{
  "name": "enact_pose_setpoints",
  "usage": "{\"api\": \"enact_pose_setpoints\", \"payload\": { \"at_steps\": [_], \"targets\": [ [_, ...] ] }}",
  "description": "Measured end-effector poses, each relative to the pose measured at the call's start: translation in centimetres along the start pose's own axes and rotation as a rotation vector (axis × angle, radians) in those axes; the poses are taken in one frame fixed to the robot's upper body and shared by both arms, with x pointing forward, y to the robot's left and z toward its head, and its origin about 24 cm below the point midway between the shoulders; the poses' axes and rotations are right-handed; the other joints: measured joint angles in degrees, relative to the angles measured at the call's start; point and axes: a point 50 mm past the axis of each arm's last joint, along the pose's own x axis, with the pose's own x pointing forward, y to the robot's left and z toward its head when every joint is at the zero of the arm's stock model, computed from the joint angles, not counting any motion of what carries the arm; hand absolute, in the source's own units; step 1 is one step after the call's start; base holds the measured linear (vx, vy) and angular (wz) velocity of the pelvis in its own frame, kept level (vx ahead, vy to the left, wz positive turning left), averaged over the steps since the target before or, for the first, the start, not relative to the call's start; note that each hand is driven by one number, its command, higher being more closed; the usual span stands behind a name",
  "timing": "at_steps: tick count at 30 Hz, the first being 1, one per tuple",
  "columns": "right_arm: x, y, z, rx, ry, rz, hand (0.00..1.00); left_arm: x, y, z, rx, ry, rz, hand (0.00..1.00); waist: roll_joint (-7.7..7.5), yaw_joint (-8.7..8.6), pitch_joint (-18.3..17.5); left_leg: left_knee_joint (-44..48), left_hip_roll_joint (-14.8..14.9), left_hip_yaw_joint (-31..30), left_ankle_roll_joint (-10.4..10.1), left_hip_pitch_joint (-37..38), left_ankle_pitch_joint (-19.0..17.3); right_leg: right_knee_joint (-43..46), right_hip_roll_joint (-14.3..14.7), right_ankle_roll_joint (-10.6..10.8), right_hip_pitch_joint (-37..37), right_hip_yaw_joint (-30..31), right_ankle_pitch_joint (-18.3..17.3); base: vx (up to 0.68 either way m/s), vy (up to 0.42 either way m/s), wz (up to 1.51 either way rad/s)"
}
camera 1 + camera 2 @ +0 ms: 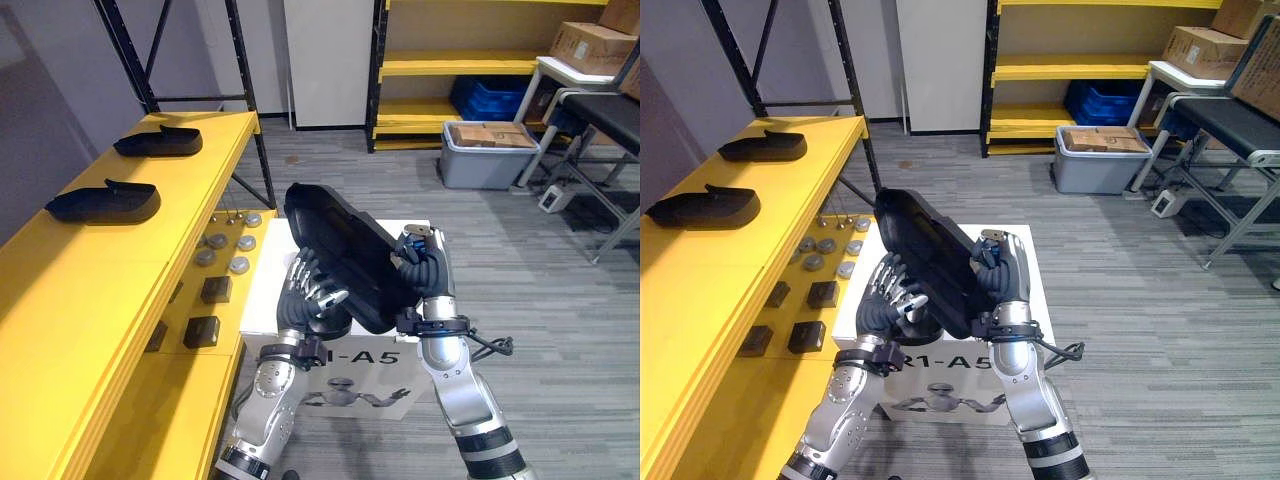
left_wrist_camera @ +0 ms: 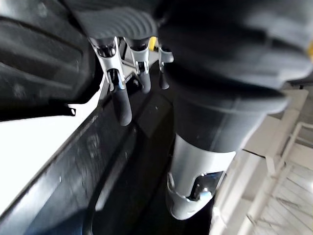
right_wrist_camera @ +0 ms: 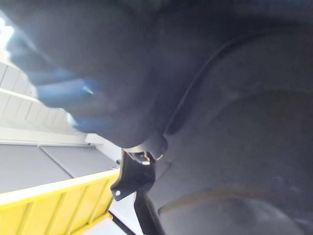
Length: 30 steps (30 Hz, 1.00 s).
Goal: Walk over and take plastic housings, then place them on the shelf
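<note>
Carrying step: left robot hand (image 1: 308,295) is bracing the plastic housing (image 1: 340,250) open-fingered, right robot hand (image 1: 425,265) is clasping its rim; next likely calling for swinging left onto the shelf (image 1: 60,290).

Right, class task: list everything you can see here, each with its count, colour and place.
held housing: one, black, tilted above the white box
shelf housings: two, black, on the yellow shelf top
white box: one, white, beside the yellow shelf
metal discs: several, silver, lower shelf level
blocks: several, black, near the discs
bin: one, grey, holding cardboard
crate: one, blue, on the far shelving
left hand: one, silver, under the held housing
right hand: one, silver, fingers curled on its edge
</note>
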Motion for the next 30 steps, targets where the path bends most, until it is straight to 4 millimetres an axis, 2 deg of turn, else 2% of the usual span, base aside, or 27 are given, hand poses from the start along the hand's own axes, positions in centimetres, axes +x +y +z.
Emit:
{"api": "enact_pose_setpoints", "payload": {
  "at_steps": [15,19,23,30],
  "targets": [
    [-0.1,1.6,1.4,-0.012,-0.083,0.067,1.00,-0.1,3.0,-0.5,-0.144,0.031,0.208,0.00,-0.09,0.33,-0.86,-0.19,0.02,0.32,0.05,-0.01,0.03,-0.12,-0.04,0.20,-0.17,0.37,0.43,0.00,0.001,-0.02],
    [0.2,1.7,2.1,0.004,-0.112,0.059,1.00,-0.7,3.5,-2.3,-0.186,0.130,0.215,0.00,-0.09,0.20,-0.88,-0.18,0.02,0.39,0.05,-0.03,0.03,-0.17,-0.05,0.24,-0.22,0.44,0.45,0.00,0.000,0.00],
    [0.7,1.6,2.9,0.012,-0.150,0.054,1.00,-1.1,2.5,-3.3,-0.230,0.192,0.148,0.00,-0.11,0.35,-0.90,-0.14,0.02,0.41,0.04,-0.21,0.03,-0.20,-0.05,0.28,-0.39,0.45,0.48,0.00,0.000,0.00],
    [0.4,2.3,3.4,0.026,-0.167,0.088,1.00,-1.5,0.7,-4.0,-0.336,0.246,0.030,0.00,-0.17,0.20,-1.38,-0.02,0.03,0.54,0.05,-0.21,0.04,-0.17,-0.05,0.29,-0.48,0.59,0.49,0.00,0.000,0.00]
  ]
}}
